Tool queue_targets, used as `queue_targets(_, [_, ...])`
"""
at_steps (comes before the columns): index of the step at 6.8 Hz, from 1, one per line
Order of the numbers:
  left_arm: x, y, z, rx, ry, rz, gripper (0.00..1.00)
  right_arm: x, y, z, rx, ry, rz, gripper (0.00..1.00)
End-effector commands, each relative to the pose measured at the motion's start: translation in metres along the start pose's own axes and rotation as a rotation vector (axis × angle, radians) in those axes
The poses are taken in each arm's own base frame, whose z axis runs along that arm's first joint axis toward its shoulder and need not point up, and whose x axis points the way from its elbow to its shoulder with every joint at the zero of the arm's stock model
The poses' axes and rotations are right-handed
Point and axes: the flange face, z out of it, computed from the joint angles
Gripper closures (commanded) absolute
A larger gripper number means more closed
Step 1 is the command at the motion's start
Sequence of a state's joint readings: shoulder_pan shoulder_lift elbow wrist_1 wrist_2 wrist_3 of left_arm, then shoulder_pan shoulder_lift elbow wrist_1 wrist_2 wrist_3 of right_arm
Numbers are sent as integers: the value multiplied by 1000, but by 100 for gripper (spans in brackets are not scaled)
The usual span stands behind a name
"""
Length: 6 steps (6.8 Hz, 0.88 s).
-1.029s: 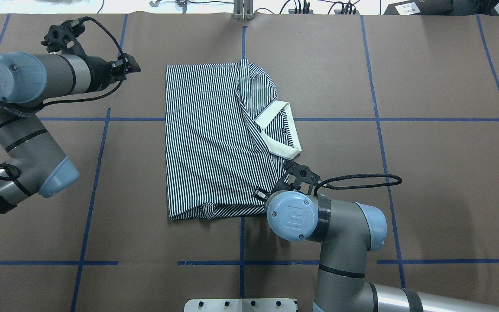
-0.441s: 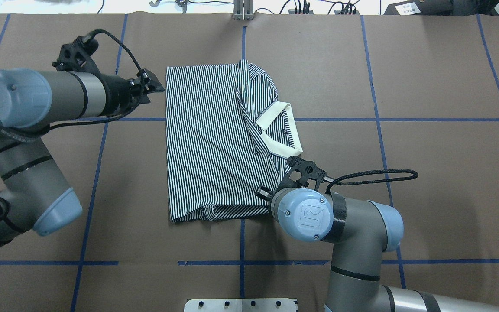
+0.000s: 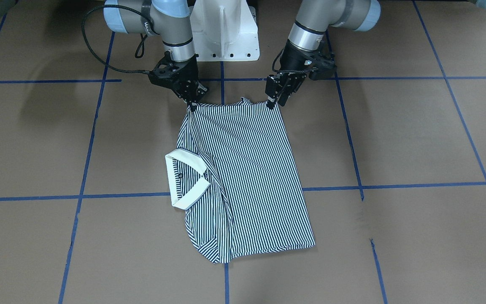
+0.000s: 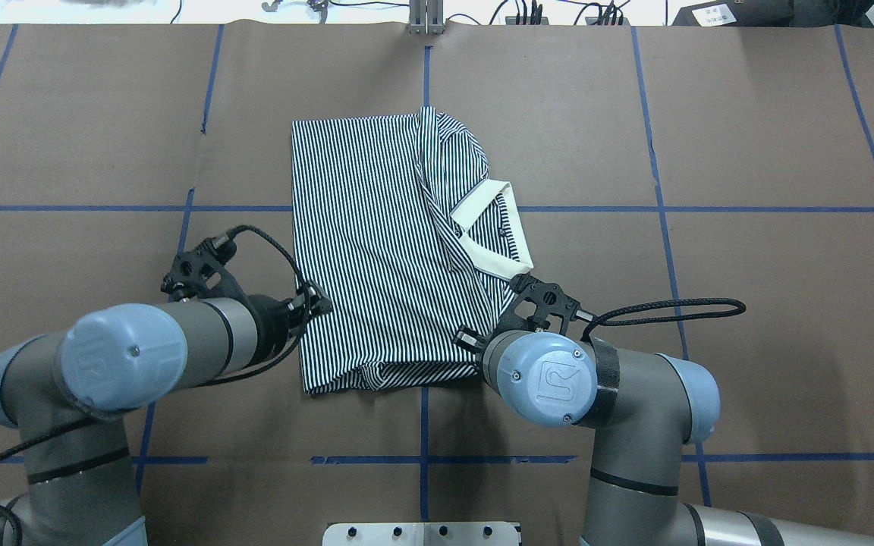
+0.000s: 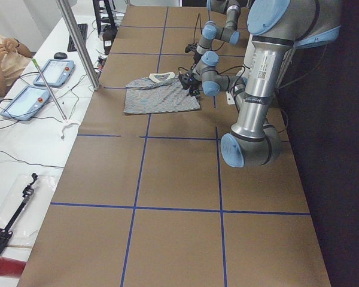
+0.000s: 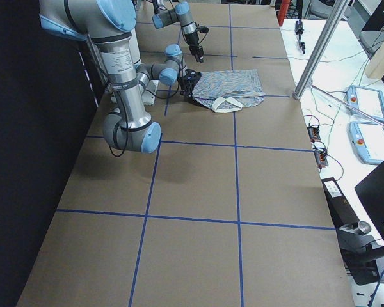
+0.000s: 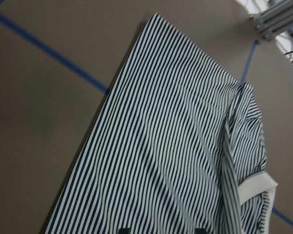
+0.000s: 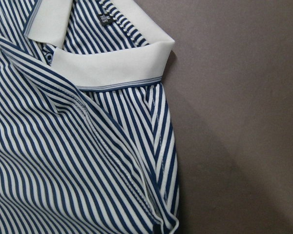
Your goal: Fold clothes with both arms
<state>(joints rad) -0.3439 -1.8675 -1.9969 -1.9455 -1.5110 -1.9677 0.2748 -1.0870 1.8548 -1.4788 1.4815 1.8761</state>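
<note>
One polo shirt point(image 4: 376, 250), left gripper point(image 3: 275, 103) swung down to hem, spread, right gripper point(image 3: 192, 104) pinching hem corner

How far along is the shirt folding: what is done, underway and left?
Done: the shirt lies folded into a narrow rectangle, collar on top. Underway: the open left gripper and the right gripper, its grip unclear, sit at the two corners nearest the robot. Left: probably the crosswise fold, not yet started.
</note>
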Motion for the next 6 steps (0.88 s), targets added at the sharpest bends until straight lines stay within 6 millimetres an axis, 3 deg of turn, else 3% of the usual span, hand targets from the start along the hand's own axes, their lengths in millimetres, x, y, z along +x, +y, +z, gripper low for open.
queue_targets(1, [-39, 29, 29, -17, -97, -7, 43, 1, 1, 1, 1, 2, -1, 100])
queue_targets(2, [-47, 37, 42, -22, -125, 0, 43, 1, 2, 1, 1, 2, -2, 100])
queue_targets(6, [-49, 48, 46, -33, -134, 8, 45, 6, 2, 4, 2, 9, -5, 100])
